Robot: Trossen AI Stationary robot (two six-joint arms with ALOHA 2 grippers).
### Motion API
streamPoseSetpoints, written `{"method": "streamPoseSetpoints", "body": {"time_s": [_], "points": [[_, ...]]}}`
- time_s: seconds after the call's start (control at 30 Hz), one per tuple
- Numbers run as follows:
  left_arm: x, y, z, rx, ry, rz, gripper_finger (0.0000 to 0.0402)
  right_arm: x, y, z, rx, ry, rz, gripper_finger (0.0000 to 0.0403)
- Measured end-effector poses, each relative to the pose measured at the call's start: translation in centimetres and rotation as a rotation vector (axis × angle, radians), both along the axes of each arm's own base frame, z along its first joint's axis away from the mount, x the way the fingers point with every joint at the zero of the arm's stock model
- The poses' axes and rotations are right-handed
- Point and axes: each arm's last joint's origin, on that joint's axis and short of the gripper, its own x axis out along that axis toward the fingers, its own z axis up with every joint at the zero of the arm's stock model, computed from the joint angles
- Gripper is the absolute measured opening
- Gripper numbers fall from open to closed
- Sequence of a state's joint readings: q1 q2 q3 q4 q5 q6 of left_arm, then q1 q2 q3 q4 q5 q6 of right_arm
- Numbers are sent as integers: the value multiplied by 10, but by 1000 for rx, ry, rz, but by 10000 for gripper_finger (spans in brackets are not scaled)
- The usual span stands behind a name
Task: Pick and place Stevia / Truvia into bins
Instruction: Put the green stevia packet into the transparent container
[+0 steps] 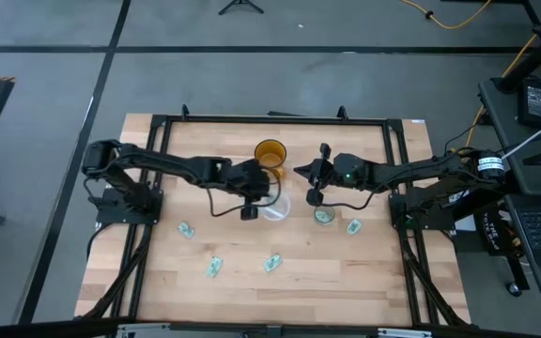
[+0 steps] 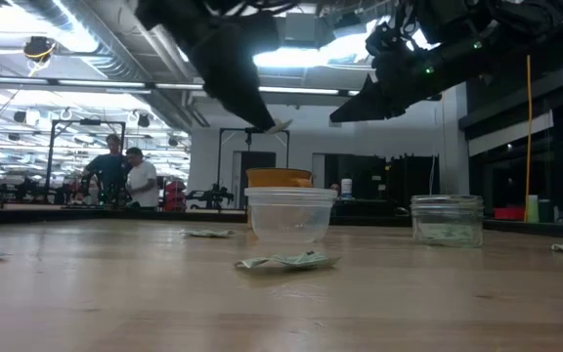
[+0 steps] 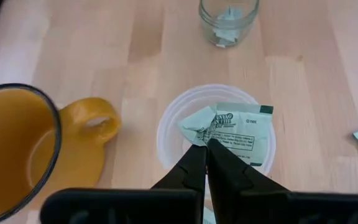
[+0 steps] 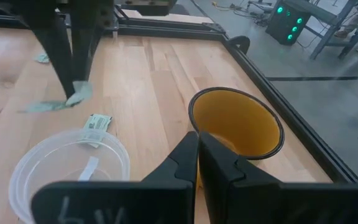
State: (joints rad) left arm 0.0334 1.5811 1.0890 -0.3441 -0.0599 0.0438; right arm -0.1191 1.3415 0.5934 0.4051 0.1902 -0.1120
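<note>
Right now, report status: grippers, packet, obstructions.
Left gripper shut on a Stevia packet, poised over the clear cup. Right gripper shut, empty, waiting near the amber cup. Nothing blocks the drop.

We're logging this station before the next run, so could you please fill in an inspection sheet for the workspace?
Surface: wooden table, bare between items.
Job's things: packet above clear cup; packets in glass jar; five loose packets on the table.
Clutter: amber mug.
Grippers: left gripper shut on packet; right gripper shut, empty, near mug.
Cables: yellow cable on floor.
Surroundings: two people in the background.
</note>
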Motion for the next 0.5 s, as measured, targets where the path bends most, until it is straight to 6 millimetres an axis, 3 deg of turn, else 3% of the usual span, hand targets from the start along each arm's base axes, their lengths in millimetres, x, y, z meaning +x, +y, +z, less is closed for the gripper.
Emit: {"method": "streamPoseSetpoints", "body": {"time_s": [0.2, 0.5], "points": [[20, 1, -9, 35, 35, -42, 3, 0, 0, -1, 2, 7, 0, 19], [32, 1, -43, 37, 117, -52, 3, 0, 0, -1, 3, 11, 0, 19]]}}
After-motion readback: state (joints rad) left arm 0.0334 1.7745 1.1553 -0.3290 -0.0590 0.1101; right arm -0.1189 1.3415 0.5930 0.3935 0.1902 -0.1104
